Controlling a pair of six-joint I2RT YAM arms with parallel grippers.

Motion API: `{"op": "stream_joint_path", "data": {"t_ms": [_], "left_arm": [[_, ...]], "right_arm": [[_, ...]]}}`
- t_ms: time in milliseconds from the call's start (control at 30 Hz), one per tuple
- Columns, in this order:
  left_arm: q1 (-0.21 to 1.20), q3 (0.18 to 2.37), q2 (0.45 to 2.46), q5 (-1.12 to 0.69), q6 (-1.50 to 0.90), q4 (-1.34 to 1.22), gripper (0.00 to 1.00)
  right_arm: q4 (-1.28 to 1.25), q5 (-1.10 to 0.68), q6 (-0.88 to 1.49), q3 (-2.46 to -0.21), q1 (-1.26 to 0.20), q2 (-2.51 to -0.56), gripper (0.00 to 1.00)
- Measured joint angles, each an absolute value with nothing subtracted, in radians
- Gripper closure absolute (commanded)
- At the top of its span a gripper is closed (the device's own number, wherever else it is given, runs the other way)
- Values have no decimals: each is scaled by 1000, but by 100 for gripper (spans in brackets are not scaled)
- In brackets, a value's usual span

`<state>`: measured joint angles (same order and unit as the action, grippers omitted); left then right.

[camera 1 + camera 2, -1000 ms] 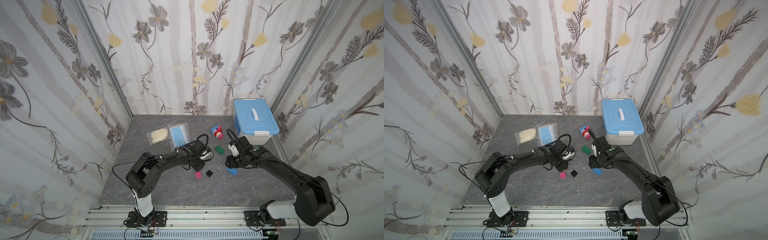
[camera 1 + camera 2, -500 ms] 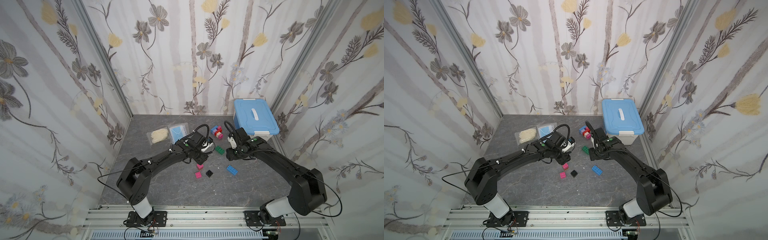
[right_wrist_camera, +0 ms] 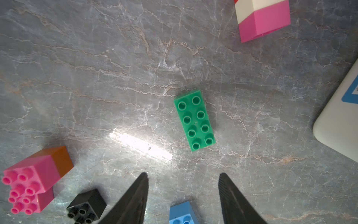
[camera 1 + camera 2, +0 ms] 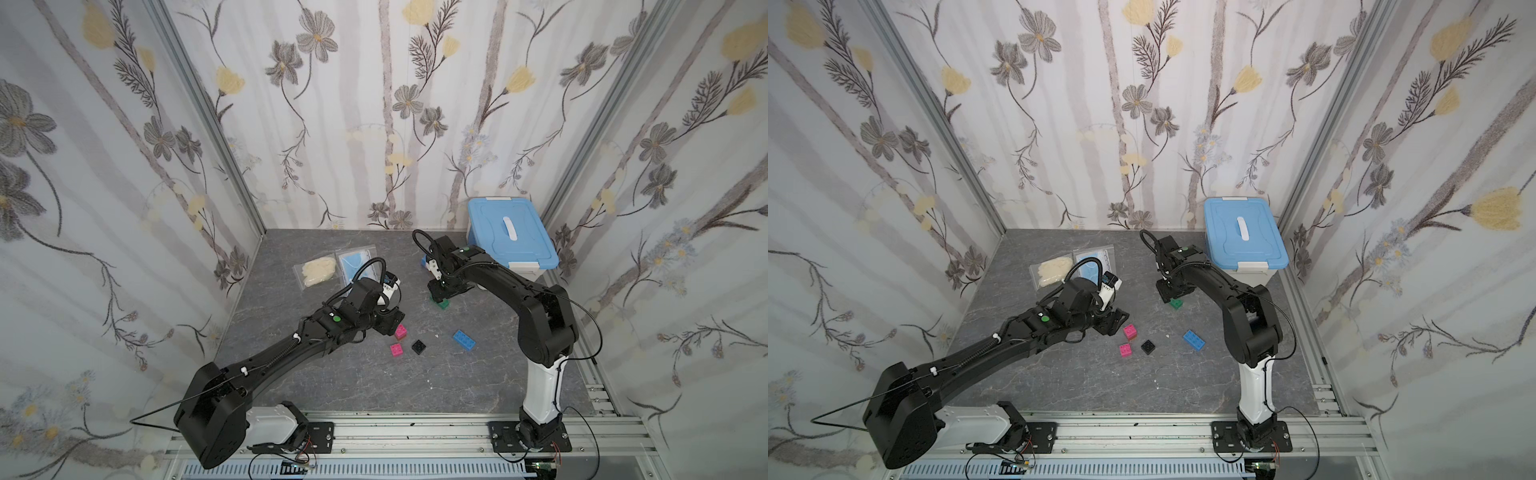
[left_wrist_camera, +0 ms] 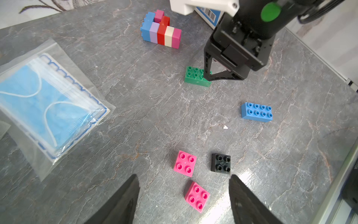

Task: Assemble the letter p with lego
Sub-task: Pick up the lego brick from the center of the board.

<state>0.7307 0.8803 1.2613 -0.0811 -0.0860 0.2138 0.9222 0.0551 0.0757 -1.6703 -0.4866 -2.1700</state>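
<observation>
Green 2x4 brick [image 3: 194, 120] lies flat, studs up, on the grey stone-look table [image 3: 96, 67], alone and clear of other pcs.

Right gripper [image 3: 183, 174]: jaws moderately apart, nothing between them. It hangs close over the green brick's near end; contact not evident.

Left gripper [image 5: 184, 175]: jaws wide, empty, above two pink 2x2 bricks [image 5: 185, 163] [image 5: 197, 196]. Black 2x2 [image 5: 221, 163] sits just beside these. Blue 2x4 [image 5: 256, 112] lies apart, toward the right arm's side.

Partial build [image 5: 160, 33]: a row of blue, lavender, red, cream and pink, with extra pink and red pcs on one side, lying on its side near the blue-lidded box [image 4: 509, 237]. Not yet a readable P.

Bagged masks [image 5: 48, 104]: off to one side, not part of the job.

Step in hand (judgement): pick-up approach on the green brick by the right arm; the left seems ready for a pink pc.

Next move calls for: bring the right jaws forward and down to straddle the brick's narrow width, w/ a slight wrist turn to match its skew, then close. Off-centre grip likely to pivot the brick.
</observation>
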Motion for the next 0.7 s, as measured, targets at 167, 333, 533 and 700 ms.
{"op": "stream_joint_path", "data": {"t_ms": [167, 333, 533, 700], "left_arm": [[726, 830, 1165, -43, -140, 212, 22], [719, 808, 1109, -9, -162, 214, 21], [716, 802, 1082, 7, -170, 222, 22], [714, 795, 1072, 7, -177, 236, 22]], "right_arm": [[983, 57, 70, -1765, -487, -2274, 41], [1029, 56, 71, -1835, -487, -2348, 42], [1079, 54, 83, -1893, -484, -2406, 42], [1096, 51, 89, -1907, -476, -2422, 41]]}}
